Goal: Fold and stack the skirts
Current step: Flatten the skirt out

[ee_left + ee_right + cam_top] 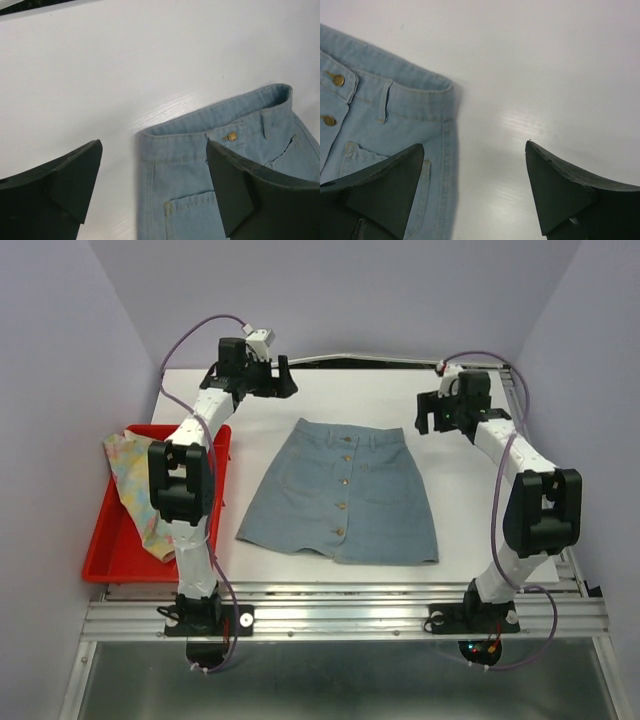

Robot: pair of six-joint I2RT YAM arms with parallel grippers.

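Left gripper (283, 381): jaws spread wide, nothing pinched. In the left wrist view the left gripper (154, 150) sits over the far-left corner of the denim skirt (182, 167). The waistband corner lies in the gap between the two dark fingers (75, 175). One brass button (232, 136) shows on the waistband, just beside the other finger.

Right gripper (428, 420): jaws also spread wide, nothing pinched. In the right wrist view the right gripper (474, 147) is over the far-right corner of the denim skirt (395, 115). One finger (385, 180) overlaps the cloth edge in the picture, and the other is over bare table. Two brass buttons (338, 79) show at the left edge of that view, with a belt loop beside them. Neither gripper touches cloth or table.

Denim skirt (340, 490): lies flat and unfolded on the white table (450, 475), at its centre between the two arms. The waistband is toward the far edge and the hem toward the arm bases. The button row (345, 480) runs down the front, with a pocket on each side.

Floral skirt (130, 475): lies crumpled in the red tray (100, 568) at the left side of the table, partly draped over the tray's far-left rim. The left arm hides part of it. It is well apart from the denim skirt.
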